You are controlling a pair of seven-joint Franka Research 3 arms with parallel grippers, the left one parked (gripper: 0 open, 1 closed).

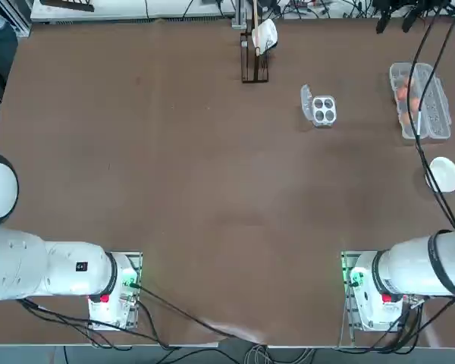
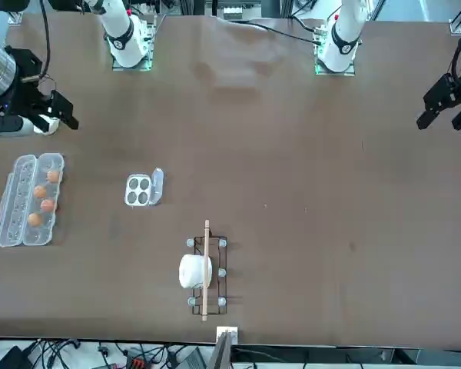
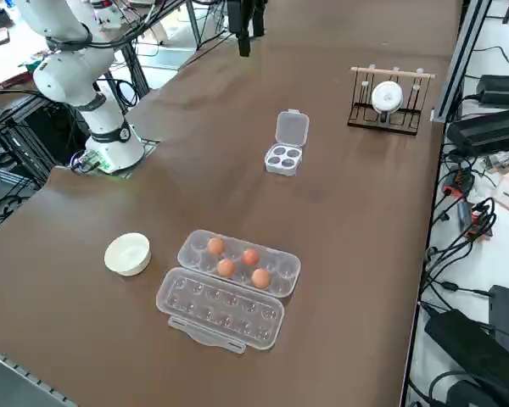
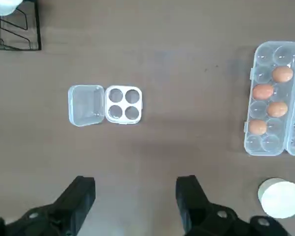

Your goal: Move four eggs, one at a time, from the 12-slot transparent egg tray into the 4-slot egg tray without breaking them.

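Several orange-brown eggs (image 4: 263,91) (image 2: 39,191) (image 3: 250,256) sit in the cups of the 12-slot transparent egg tray (image 4: 265,145) (image 2: 50,161) (image 3: 280,264) (image 1: 434,114), whose clear lid lies folded open beside them. The 4-slot egg tray (image 4: 124,104) (image 1: 324,111) (image 2: 140,191) (image 3: 282,158) stands apart toward the table's middle, lid flap open, all its cups bare. My right gripper (image 4: 135,196) (image 2: 52,121) hangs high above the table, open and holding nothing. It is nearer the robot than both trays.
A white round bowl (image 4: 281,198) (image 3: 127,253) (image 1: 444,174) sits near the long tray on the robot's side. A dark wire rack with a white object and a wooden rod (image 2: 203,269) (image 3: 388,97) (image 1: 255,53) stands at the far edge. A black cable (image 1: 421,91) crosses the top view over the long tray.
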